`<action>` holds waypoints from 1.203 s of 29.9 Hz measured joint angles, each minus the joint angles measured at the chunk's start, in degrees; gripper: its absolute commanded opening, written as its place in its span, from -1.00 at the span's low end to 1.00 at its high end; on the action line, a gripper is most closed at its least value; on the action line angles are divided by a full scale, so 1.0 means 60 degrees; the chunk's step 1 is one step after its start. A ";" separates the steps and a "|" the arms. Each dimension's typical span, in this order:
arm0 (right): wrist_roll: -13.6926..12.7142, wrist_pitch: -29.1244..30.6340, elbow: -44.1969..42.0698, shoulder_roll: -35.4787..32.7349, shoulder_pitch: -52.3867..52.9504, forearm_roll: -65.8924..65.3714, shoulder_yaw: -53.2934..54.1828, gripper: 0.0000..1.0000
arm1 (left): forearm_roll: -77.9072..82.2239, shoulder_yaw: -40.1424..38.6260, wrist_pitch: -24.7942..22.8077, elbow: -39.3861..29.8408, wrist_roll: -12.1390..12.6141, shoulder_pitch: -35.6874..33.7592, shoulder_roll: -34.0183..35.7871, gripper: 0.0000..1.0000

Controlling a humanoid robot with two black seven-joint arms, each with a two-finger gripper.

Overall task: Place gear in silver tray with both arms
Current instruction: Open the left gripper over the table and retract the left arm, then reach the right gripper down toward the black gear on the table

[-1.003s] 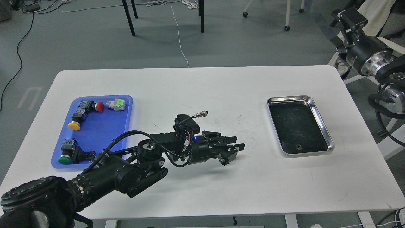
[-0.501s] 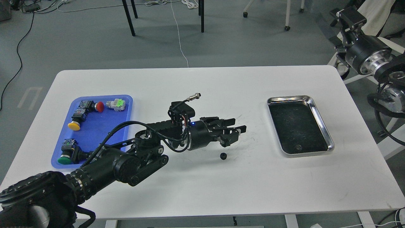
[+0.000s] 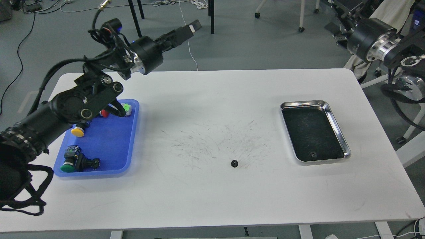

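A small black gear (image 3: 234, 163) lies on the white table, front of centre, with nothing touching it. The silver tray (image 3: 303, 103) lies to its right, with one small dark gear-like part (image 3: 312, 154) near its front rim. My left gripper (image 3: 186, 30) is raised high over the table's back left and points up and right, far from the gear; its fingers look dark and side-on, and nothing shows in them. My right arm (image 3: 368, 39) hangs off the table's back right corner. Its gripper (image 3: 338, 18) is dark and partly cut by the frame's top edge.
A blue plastic tray (image 3: 106, 142) at the left holds several push-button switches with red, yellow and green caps. My left forearm crosses above its back part. Chair legs and cables stand on the floor behind the table.
My left arm has lifted away from the table's middle and swung up and back to the left. The gear, which came into view under it half a second ago, stays on the table. My right arm shifted slightly.
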 measured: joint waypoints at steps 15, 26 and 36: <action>-0.0029 0.0614 0.0594 0.3156 0.2623 -0.2139 -0.3808 0.96 | -0.5459 0.0089 -0.1114 0.1548 0.0001 0.0737 0.2266 0.96; 0.0029 0.0718 0.0523 0.5534 0.3424 -0.4303 -0.5306 0.95 | -0.8320 0.0036 -0.3253 0.1992 0.0001 0.1454 0.2690 0.96; 0.0412 0.0748 0.0577 0.6869 0.3882 -0.5849 -0.6419 0.92 | -0.9537 0.0009 -0.3765 0.2031 0.0002 0.2052 0.2678 0.96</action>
